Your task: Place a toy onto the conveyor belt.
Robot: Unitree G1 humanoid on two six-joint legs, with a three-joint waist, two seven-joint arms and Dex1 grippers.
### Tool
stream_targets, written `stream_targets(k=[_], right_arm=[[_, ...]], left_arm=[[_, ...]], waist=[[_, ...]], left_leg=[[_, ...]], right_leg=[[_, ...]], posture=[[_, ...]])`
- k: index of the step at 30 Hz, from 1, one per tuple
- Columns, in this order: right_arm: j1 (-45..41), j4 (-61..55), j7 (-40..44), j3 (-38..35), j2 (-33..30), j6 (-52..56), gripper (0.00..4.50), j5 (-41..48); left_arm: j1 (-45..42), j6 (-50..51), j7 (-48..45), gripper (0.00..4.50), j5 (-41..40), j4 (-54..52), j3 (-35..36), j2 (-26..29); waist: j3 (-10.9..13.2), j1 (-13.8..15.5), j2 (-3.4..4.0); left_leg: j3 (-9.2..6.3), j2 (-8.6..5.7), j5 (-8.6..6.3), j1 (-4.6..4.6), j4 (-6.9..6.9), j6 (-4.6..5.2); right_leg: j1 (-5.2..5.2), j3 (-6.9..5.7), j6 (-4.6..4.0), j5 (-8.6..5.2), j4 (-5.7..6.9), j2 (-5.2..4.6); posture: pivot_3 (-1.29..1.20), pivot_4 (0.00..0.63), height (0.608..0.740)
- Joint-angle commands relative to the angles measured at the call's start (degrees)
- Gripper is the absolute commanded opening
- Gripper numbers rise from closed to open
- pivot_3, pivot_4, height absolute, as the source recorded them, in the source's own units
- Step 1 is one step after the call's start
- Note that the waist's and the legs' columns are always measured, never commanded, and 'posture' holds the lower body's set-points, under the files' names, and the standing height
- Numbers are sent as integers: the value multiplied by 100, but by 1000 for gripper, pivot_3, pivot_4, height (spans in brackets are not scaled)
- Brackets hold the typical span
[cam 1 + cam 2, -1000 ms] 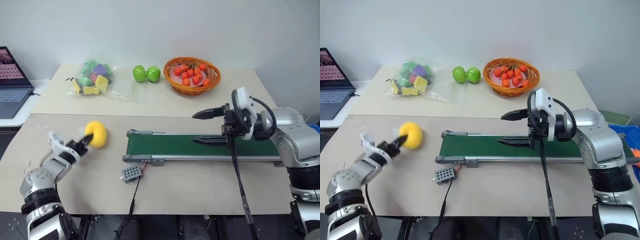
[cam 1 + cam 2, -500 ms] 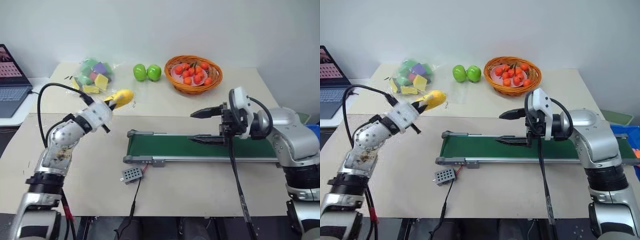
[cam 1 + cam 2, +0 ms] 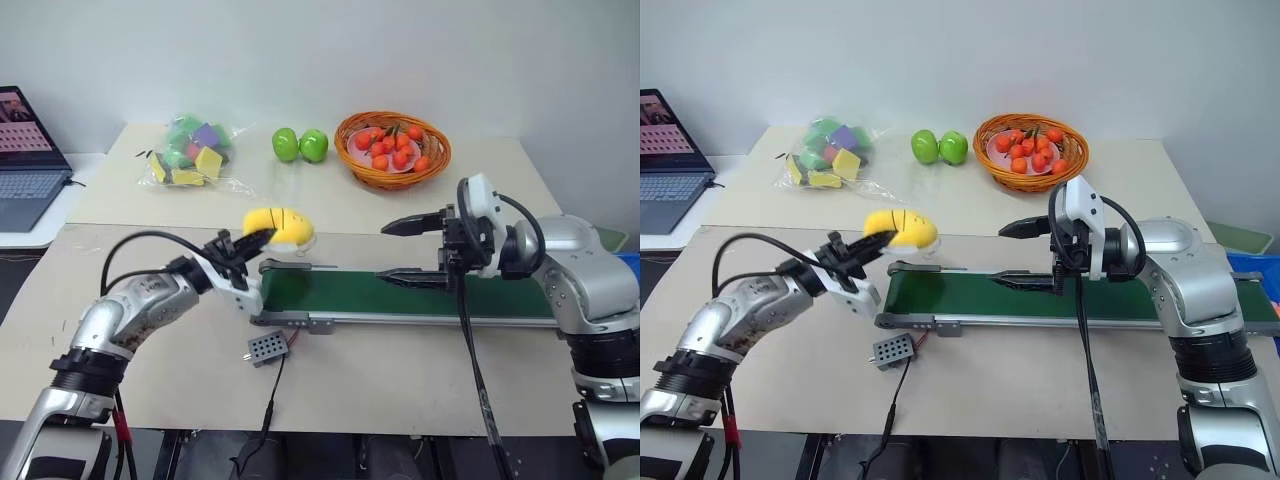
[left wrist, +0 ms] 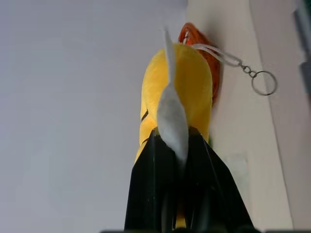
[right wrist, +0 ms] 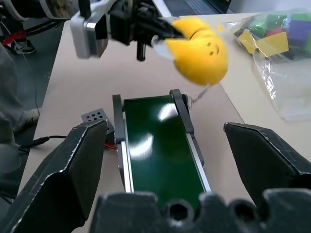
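showing the left hand (image 3: pixel 262 237) clenched on the toy (image 3: pixel 280 226), a yellow lemon-shaped plush with a small stitched face, which is held in the air just above and beside the left end of the conveyor belt (image 3: pixel 400 296), not resting on it. in the left wrist view the 2 black fingers (image 4: pixel 150 194) are seen pressed together on the toy's near end, beside a white fabric tag (image 4: pixel 172 119); a thin chain with a key ring (image 4: pixel 265 83) hangs from the toy. the belt, dark green in a grey metal frame, is laid across the front of the desk (image 3: pixel 150 370), and its surface is bare. a small grey control box (image 3: pixel 267 347) is placed on the desk just in front of the belt's left end, joined to it by thin wires, with a black cable running off the front edge. the right hand (image 3: pixel 398 252) is held released over the middle of the belt, pointing toward the robot's left, its 2 fingers well apart, 1 above the other; nothing is seen between them. at the back of the desk are shown a clear bag of coloured blocks (image 3: pixel 190 155), 2 green apples (image 3: pixel 300 145) touching each other, and a wicker basket (image 3: pixel 392 175) holding small orange fruits on a plate. a laptop (image 3: pixel 25 160) is seen open at the far left.
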Motion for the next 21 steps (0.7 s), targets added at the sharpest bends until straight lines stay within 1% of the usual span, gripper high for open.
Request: stream_targets(k=[1,5,10,13,21], right_arm=[[45,-265,-65,-218,-69,-40,4500,67],[169,-409,-152,-301,-116,20,4500,105],[330,-583,-258,-407,-182,94,4500,165],[385,-644,-301,-462,-201,133,4500,177],[413,-686,-348,-510,-212,158,4500,176]], left_arm=[[-21,-97,291,28,118,-93,-149,-114],[-11,-139,341,28,182,-60,-347,-208],[71,-63,438,28,573,-31,-625,-217],[91,-57,485,28,670,77,-754,-211],[3,-52,447,28,663,335,-919,-145]], waist=[[0,6,0],[0,13,0],[0,10,0],[0,4,0],[-2,7,4]], left_leg=[[0,0,0,0,0,0],[0,-1,0,0,2,0],[0,0,-1,1,2,2],[2,0,-1,2,3,2],[2,2,-1,17,4,2]], right_leg=[[0,0,0,0,0,0],[0,0,0,0,2,-1],[0,0,0,0,2,0],[1,1,0,0,4,0],[14,1,0,0,8,0]], posture=[[0,150,738],[0,150,738],[0,150,738],[0,150,738],[0,150,738]])
